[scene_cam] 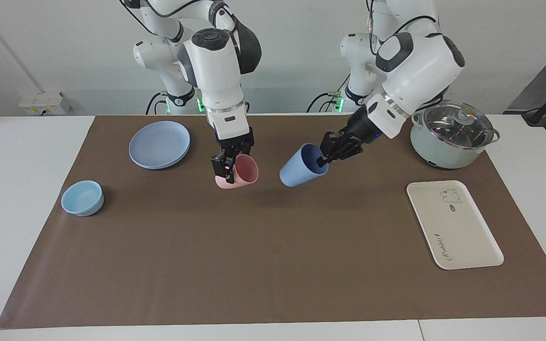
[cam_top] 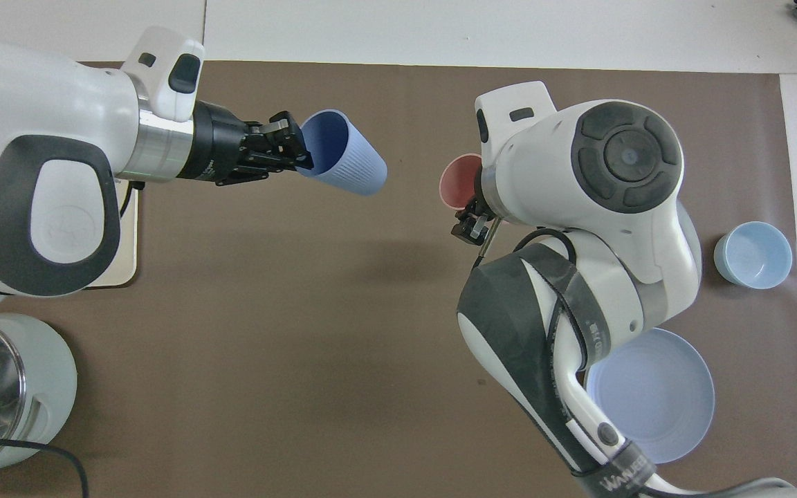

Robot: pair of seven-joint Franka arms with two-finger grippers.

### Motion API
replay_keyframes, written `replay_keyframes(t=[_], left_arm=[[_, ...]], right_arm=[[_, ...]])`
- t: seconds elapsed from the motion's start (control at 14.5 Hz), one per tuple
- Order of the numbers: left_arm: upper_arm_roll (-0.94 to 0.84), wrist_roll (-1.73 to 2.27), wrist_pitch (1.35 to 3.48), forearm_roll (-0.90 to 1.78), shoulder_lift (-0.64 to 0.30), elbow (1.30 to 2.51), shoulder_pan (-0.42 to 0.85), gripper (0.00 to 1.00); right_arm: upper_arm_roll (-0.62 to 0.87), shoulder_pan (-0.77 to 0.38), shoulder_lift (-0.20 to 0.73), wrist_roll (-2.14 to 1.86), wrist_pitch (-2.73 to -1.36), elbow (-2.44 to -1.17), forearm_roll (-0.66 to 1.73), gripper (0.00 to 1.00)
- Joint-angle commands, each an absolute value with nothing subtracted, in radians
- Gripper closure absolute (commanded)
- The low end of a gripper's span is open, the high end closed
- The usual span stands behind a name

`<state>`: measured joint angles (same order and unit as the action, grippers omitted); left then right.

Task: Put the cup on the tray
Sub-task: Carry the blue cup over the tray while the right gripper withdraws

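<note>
Over mid-mat, your left gripper point(scene_cam: 323, 158) pinches the cup point(scene_cam: 297, 171) by its rim, tilted in the air, mouth toward the wrist. Its tray point(scene_cam: 454, 224) lies toward the left arm's end, with the pot point(scene_cam: 450, 134) nearer the robots beside it. Your right gripper point(scene_cam: 228, 166) clamps the pink cup point(scene_cam: 241, 174), well apart from the cup's way to that tray.

Tray point(cam_top: 127, 242) mostly under left arm

Blue cup point(scene_cam: 297, 171) tilted, airborne over mat; cream tray point(scene_cam: 454, 224) flat, bare.
</note>
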<state>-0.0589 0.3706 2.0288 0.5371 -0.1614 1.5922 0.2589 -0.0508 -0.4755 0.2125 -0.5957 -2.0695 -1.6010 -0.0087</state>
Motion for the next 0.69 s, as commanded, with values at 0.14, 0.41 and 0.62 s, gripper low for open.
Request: replay_keyframes(t=[0.14,0.41,0.62], left_arm=[[-0.058,0.235,1.997,0.289,-0.158,1.604,0.102,1.00],[-0.057,-0.019,2.025,0.285,-0.107,1.710,-0.044,1.00],[-0.055,-0.220,2.152,0.282,-0.074,1.820,-0.145,1.00]], right_arm=[[-0.044,-0.342,0.235,-0.641,-2.251,-1.635,0.174,1.00],[-0.044,-0.197,0.232,-0.944,-2.342,-1.700,0.502,1.00],[-0.044,-0.091,0.233,-1.202,-2.365,-1.752,0.769,1.00]])
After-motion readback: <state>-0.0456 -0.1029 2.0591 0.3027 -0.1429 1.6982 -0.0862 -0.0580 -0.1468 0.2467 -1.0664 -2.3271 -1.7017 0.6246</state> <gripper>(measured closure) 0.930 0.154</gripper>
